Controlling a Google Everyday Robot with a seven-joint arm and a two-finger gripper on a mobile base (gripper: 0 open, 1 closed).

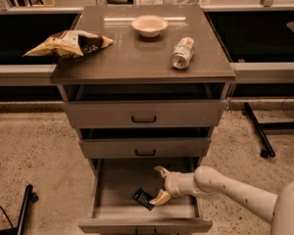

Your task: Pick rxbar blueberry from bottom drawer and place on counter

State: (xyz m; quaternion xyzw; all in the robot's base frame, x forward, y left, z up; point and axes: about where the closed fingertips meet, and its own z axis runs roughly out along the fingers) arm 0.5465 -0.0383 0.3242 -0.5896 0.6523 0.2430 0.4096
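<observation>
The rxbar blueberry (144,199), a small flat dark wrapper with pale lettering, lies on the floor of the open bottom drawer (143,224), near its middle front. My gripper (158,185) reaches into that drawer from the right. Its two tan fingers are spread apart, one above and one low, and the lower fingertip (155,200) is just right of the bar. Nothing is held between them. The counter (137,58) is the glossy grey-brown top of the cabinet, well above the gripper.
On the counter lie a yellow-brown chip bag (68,43) at the left edge, a pale bowl (149,25) at the back and a silver can (182,53) on its side at the right. The two upper drawers (144,113) are shut.
</observation>
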